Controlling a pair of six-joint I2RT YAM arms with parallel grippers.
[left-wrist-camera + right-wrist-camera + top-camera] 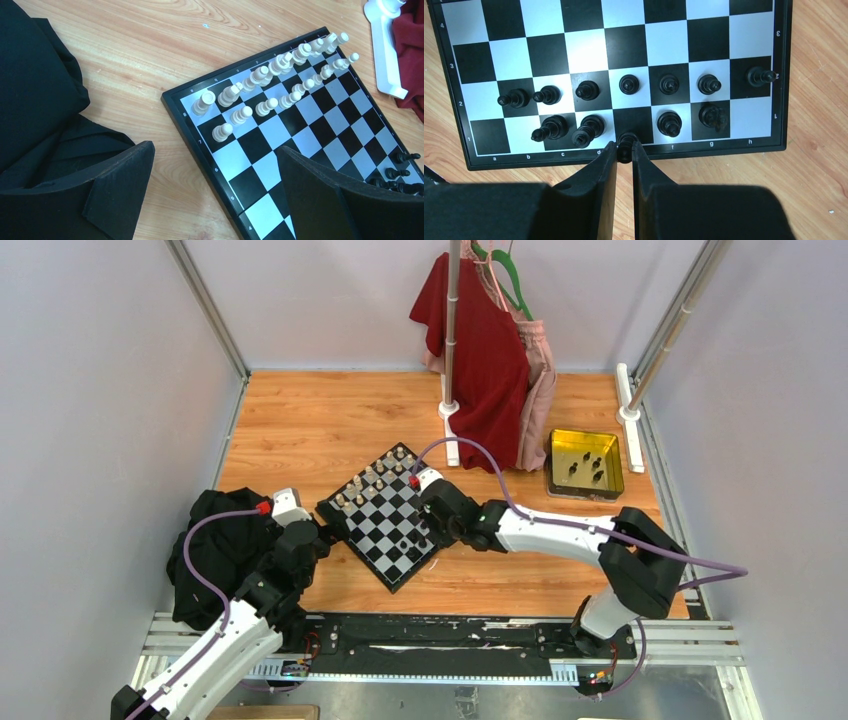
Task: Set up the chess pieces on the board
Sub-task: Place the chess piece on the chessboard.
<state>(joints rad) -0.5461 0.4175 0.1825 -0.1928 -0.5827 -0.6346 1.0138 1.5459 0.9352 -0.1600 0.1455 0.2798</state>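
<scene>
The checkered board (384, 540) lies turned like a diamond on the wooden table. Cream chess pieces (272, 85) fill two rows along its far-left side. Black chess pieces (629, 84) stand in two rows along the near-right side. My right gripper (624, 146) is shut on a black chess piece (625, 141) over the dark e1 square at the board's rim. My left gripper (215, 172) hangs open above the board's left rim (200, 150), with nothing between its fingers.
A yellow translucent tray (560, 478) at the back right holds several black pieces (588, 466). Black cloth (215, 550) is heaped left of the board. A stand with red and pink garments (495, 350) rises behind the board. Metal frame posts (660, 335) line the sides.
</scene>
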